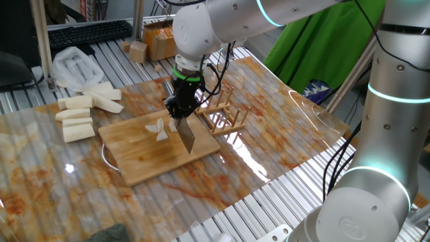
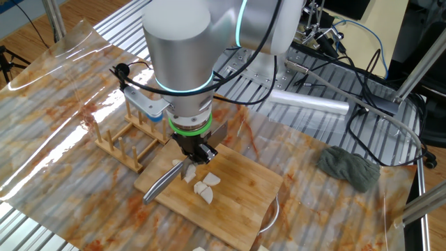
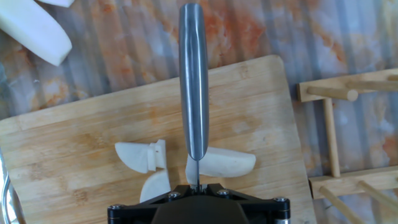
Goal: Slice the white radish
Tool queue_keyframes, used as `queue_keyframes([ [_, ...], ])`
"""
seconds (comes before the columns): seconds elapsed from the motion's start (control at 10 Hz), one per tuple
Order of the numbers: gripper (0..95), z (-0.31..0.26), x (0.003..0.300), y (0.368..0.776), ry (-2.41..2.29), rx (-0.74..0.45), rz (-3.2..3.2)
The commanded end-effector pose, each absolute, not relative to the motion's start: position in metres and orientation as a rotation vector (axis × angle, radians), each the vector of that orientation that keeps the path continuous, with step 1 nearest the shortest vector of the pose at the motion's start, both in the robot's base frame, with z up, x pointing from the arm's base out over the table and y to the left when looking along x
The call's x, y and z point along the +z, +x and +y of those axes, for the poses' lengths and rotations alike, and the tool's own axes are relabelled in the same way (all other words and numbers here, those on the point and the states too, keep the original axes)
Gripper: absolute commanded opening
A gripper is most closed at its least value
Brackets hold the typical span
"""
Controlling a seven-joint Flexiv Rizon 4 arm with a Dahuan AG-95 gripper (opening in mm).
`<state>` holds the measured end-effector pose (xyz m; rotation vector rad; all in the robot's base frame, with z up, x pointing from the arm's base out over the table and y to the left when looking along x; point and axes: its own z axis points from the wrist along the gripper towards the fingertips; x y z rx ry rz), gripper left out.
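The white radish (image 1: 158, 130) lies as a few thin pale slices on the wooden cutting board (image 1: 144, 161). It also shows in the other fixed view (image 2: 204, 187) and in the hand view (image 3: 140, 157). My gripper (image 1: 180, 111) is shut on a knife (image 1: 187, 137) whose steel blade points down over the board's right part. In the hand view the knife (image 3: 194, 81) runs up the middle, above the slices, with one slice (image 3: 227, 164) to its right. In the other fixed view the gripper (image 2: 196, 152) holds the knife (image 2: 165, 183) slanting down to the board (image 2: 237, 199).
Several longer white radish sticks (image 1: 86, 113) lie on the table left of the board, with a translucent plastic bag (image 1: 75, 66) behind them. A wooden rack (image 1: 225, 114) stands right of the board. A dark cloth (image 2: 348, 168) lies on the near side. Cardboard boxes (image 1: 158, 40) stand at the back.
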<state>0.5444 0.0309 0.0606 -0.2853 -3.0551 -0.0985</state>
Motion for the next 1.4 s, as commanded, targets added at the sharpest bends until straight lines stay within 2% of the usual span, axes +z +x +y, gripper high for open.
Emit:
queue_keyframes([
  [0.1, 0.0, 0.032, 0.044, 0.543, -0.288, -0.107, -3.056],
  [1.1, 0.0, 0.026, 0.078, 0.538, -0.278, -0.09, -3.037],
  [1.4, 0.0, 0.03, 0.062, 0.541, -0.276, -0.098, -3.035],
])
